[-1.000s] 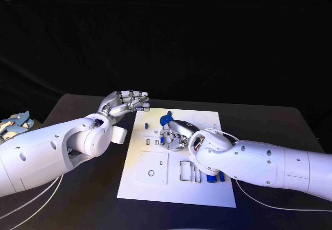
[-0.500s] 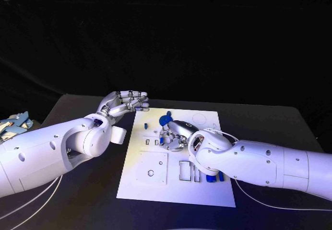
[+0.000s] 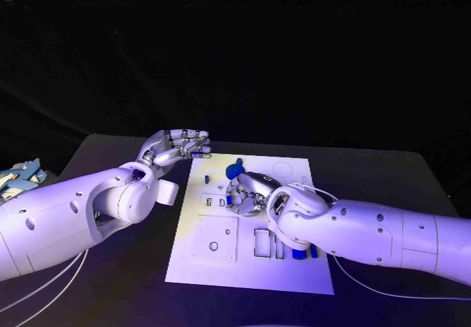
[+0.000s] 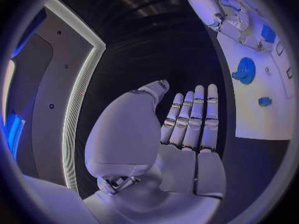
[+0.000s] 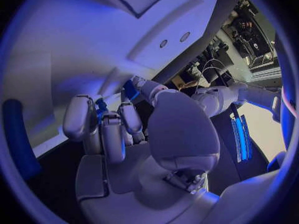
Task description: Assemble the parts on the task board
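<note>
The white task board (image 3: pixel 246 272) lies in the middle of the black table. My right hand (image 3: pixel 246 192) hovers over the board's middle, fingers curled down and pinching a small blue part (image 5: pixel 99 107). Just beyond it a blue gear (image 3: pixel 235 167) stands on the board, also seen in the left wrist view (image 4: pixel 244 69), with a small blue piece (image 4: pixel 264 101) nearby. Two blue parts (image 3: pixel 302 253) lie by the board's near right side, beside my right forearm. My left hand (image 3: pixel 179 145) hovers above the table off the board's far left corner, its fingers (image 4: pixel 193 119) straight and holding nothing.
A square inset plate (image 3: pixel 214 240) and several slots mark the board's near half. A heap of pale blue pieces (image 3: pixel 20 176) sits at the table's far left edge. Thin cables (image 3: pixel 39 289) run under my left arm.
</note>
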`<state>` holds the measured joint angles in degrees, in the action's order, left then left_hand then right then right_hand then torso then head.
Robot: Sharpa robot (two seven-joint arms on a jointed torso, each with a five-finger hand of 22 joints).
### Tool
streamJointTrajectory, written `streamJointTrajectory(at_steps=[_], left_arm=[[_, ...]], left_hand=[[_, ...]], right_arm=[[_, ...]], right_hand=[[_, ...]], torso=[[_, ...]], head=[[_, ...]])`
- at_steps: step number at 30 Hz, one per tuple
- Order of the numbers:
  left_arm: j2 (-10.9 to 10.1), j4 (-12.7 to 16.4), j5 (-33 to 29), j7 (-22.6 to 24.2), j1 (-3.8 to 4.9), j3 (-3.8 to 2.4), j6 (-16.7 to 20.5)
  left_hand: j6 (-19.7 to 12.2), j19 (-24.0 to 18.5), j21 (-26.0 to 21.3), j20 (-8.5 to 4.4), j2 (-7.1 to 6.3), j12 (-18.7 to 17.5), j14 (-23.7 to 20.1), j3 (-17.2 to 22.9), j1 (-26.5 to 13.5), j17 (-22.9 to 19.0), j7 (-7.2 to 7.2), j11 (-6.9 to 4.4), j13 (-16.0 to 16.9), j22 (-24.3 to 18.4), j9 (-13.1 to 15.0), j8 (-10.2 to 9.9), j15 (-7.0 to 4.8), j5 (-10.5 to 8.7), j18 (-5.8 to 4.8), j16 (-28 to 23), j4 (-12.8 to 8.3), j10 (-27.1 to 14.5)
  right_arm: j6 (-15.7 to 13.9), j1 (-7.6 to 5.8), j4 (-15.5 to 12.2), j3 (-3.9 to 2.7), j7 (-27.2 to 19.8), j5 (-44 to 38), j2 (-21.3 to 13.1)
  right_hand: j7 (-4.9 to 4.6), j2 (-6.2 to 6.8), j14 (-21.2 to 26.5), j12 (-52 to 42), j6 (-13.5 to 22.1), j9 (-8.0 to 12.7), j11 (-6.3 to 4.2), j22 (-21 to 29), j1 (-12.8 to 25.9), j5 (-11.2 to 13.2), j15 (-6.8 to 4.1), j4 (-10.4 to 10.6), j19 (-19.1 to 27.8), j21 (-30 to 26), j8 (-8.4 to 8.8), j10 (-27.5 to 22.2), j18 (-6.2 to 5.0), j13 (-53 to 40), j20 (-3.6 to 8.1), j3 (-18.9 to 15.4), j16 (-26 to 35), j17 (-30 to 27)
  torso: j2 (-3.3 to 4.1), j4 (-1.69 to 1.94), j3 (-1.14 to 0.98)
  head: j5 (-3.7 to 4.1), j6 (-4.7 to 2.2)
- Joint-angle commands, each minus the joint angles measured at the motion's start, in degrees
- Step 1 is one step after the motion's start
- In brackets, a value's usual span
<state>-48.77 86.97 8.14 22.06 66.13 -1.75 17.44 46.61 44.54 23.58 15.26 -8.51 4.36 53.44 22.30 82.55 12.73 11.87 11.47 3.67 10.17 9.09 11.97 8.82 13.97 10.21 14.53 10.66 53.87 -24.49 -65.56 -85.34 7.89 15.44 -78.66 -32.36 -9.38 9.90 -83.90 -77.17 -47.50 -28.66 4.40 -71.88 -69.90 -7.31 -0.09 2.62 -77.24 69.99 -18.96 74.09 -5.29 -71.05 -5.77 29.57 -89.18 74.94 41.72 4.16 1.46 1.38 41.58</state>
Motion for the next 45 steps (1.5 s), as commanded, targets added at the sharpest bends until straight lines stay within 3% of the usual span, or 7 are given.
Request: streamJointTrajectory(at_steps=[1,20,24,30,34,39,45], left_arm=[[0.1,0.06,-0.14,0.26,0.02,-0.03,-1.01],[0.18,-0.23,0.43,-0.5,0.02,-0.03,-1.3],[0.26,-0.84,2.76,-2.77,0.02,-0.02,-1.53],[0.47,-1.92,9.64,-8.77,0.04,-0.02,-4.27],[1.05,-2.91,15.17,-13.72,0.1,-0.02,-6.01],[2.27,-3.98,23.71,-21.64,0.46,-0.02,-8.98],[4.18,-4.95,34.65,-32.73,2.27,-0.01,-14.98]], left_hand=[[0.3,-0.48,0.39,0.1,-0.54,-0.24,-0.26,0.31,-0.06,0.07,2.29,-0.01,0.04,0.07,-0.06,-0.32,0.2,-0.17,0.16,-0.26,0.12,0.36],[0.27,-0.6,0.53,0.12,-0.62,-0.37,-0.27,0.55,-0.22,0.18,2.31,0.02,0.02,0.1,-0.09,-0.43,0.21,-0.18,0.16,-0.38,-0.07,0.34],[0.94,0.58,1.89,-0.31,-0.82,0.07,2.22,0.59,-1.63,1.16,2.16,-0.4,0.2,0.64,0.0,-0.3,-0.47,-0.24,0.32,1.07,0.21,1.86],[4.56,7.09,9.05,-3.56,-1.08,3.51,12.23,-0.99,-6.15,6.82,0.15,-3.23,1.39,3.98,0.82,1.51,-4.14,-0.63,0.35,11.24,3.95,9.87],[6.22,12.24,16.57,-6.48,-1.41,7.25,19.65,-2.75,-7.39,14.47,-1.16,-5.16,3.66,7.98,1.72,2.99,-6.52,-0.63,0.32,24.26,5.7,14.74],[3.6,15.41,35.85,-9.33,0.49,27.83,26.8,-6.97,-10.34,48.41,-3.16,-7.03,19.26,21.18,6.03,10.77,-8.4,-0.25,0.03,59.07,6.06,10.84],[2.58,22.22,48.84,-10.28,1.67,44.83,31.71,-9.45,-14.23,61.02,-4.9,-8.84,30.91,39.36,11.71,20.61,-9.87,-0.32,-2.53,67.5,6.08,7.93]], right_arm=[[1.15,0.26,0.12,0.21,0.05,-0.27,-0.02],[-3.19,0.25,-0.98,0.22,-2.35,0.23,-1.05],[-7.3,-0.24,-2.47,0.07,-9.28,4.49,-3.23],[-4.82,-2.99,-4.16,-0.17,-22.31,21.29,-7.4],[-2.61,-4.72,-5.06,-0.43,-26.7,32.08,-10.68],[-1.56,-6.69,-5.18,-0.56,-28.64,38.77,-14.41],[-1.82,-8.24,-4.94,-0.68,-29.07,42.59,-17.87]], right_hand=[[-0.05,0.73,-5.35,0.34,0.68,0.22,0.25,0.13,0.27,-0.21,0.53,0.12,0.09,-0.3,0.46,-0.44,0.14,0.14,-0.48,-0.35,0.07,11.91],[-1.34,2.34,-4.97,2.0,5.29,3.1,1.52,1.45,0.51,1.91,1.68,3.02,1.2,-2.49,2.47,-3.9,-0.28,2.94,-1.6,-5.52,0.46,10.63],[-2.52,1.24,-4.54,1.91,8.7,4.8,2.58,2.8,-2.28,0.36,2.59,4.07,2.26,-4.43,4.04,-4.72,-0.67,3.4,-2.41,-8.79,0.92,9.17],[-2.18,-0.45,-2.37,5.46,6.49,4.63,2.38,6.35,-5.06,-1.54,2.53,3.89,5.3,-9.23,0.98,-11.81,-1.71,9.22,-2.52,-7.7,2.92,3.5],[-2.06,-0.58,-1.98,5.4,6.44,4.51,2.3,7.17,-4.31,-2.26,2.42,4.59,6.03,-10.47,-0.23,-12.45,-1.92,9.78,-2.47,-7.93,3.22,2.76],[-1.97,-0.69,-2.23,4.99,6.56,4.48,2.2,6.31,-3.56,-2.72,2.35,5.28,5.26,-9.51,-0.92,-12.09,-1.69,9.66,-2.4,-8.28,2.96,3.42],[-1.85,-0.91,-2.34,4.7,6.46,4.43,2.08,6.02,-3.47,-3.06,2.27,5.51,4.94,-9.19,-1.42,-11.7,-1.63,9.53,-2.32,-8.29,2.87,3.62]], torso=[[0.0,-0.01,-0.01],[0.02,0.04,-0.02],[-0.22,-0.11,-0.22],[-0.58,-0.37,-0.52],[-1.07,-0.57,-0.84],[-1.57,-0.71,-1.14],[-2.05,-0.91,-1.48]], head=[[0.03,-0.01],[0.32,0.05],[0.15,-0.18],[-0.08,-0.21],[-0.14,-0.08],[-0.24,-0.11],[-0.47,0.23]])
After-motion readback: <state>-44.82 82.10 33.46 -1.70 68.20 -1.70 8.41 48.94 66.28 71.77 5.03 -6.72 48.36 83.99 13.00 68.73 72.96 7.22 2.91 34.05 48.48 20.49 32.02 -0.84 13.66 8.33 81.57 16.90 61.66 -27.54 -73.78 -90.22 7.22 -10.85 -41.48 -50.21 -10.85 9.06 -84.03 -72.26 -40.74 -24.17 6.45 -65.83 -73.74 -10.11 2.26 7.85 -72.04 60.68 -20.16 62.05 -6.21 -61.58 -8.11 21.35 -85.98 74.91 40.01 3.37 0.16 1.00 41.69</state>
